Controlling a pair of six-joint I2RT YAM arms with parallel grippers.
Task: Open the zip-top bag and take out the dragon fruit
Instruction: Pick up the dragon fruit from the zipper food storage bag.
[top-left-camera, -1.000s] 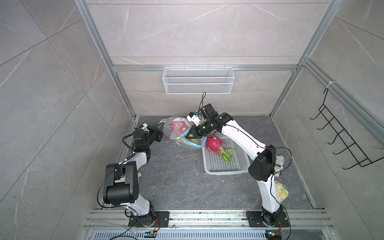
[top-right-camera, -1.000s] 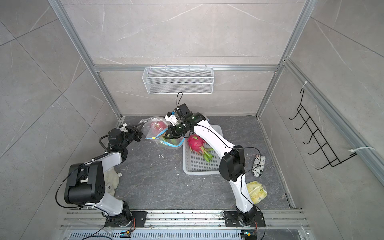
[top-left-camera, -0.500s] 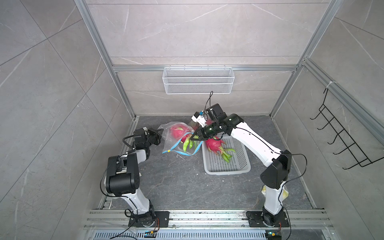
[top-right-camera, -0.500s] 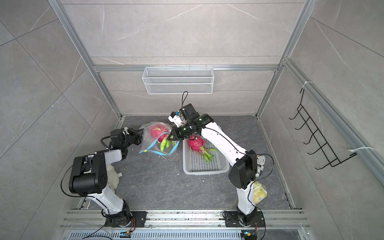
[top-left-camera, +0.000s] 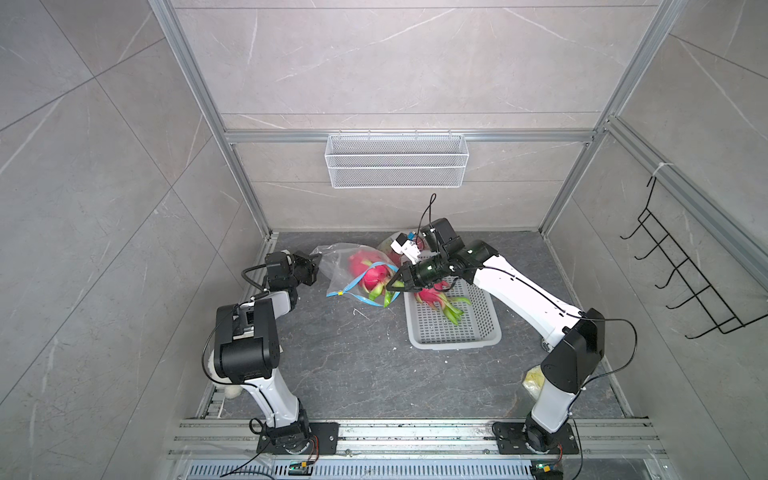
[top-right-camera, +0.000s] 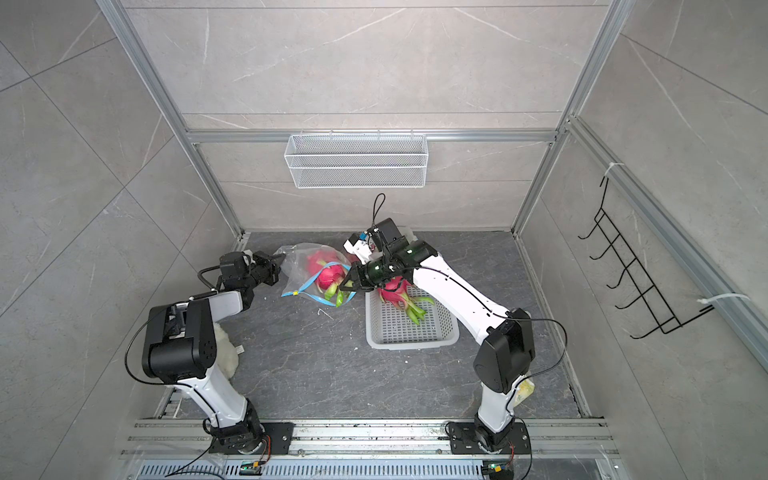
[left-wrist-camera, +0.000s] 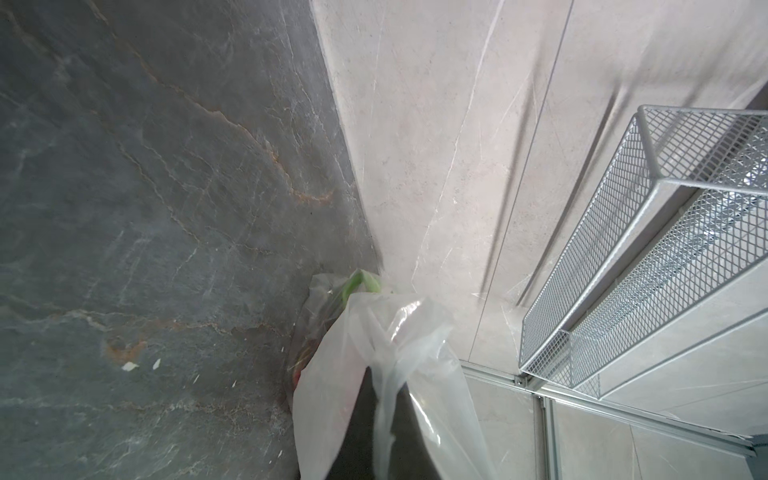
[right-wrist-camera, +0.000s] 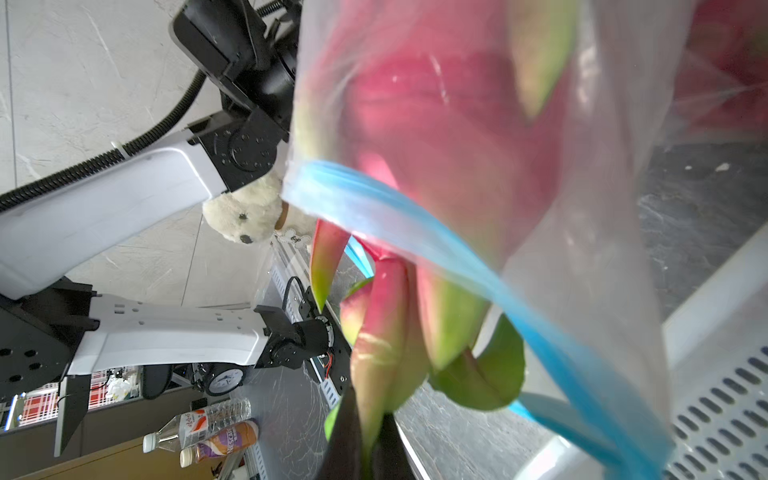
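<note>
Site type: robotics lab, test cell dressed as a domestic corner. Evidence: alu. profile frame w/ stone-look tile panels on 3 sides; dark slate-look floor; 2 arms bolted to slotted rail, cables exposed; wire mesh basket on wall beyond right gripper; hook rack outboard of it. Well behind left gripper, outside cell: drink bottles, clock.

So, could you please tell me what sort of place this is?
Probably a lab robot cell mocked up as a kitchen or utility corner. Pale stone-look tile walls sit in a silver aluminium frame, with a white wire-mesh wall basket and a black wire hook rack hung on them.
</note>
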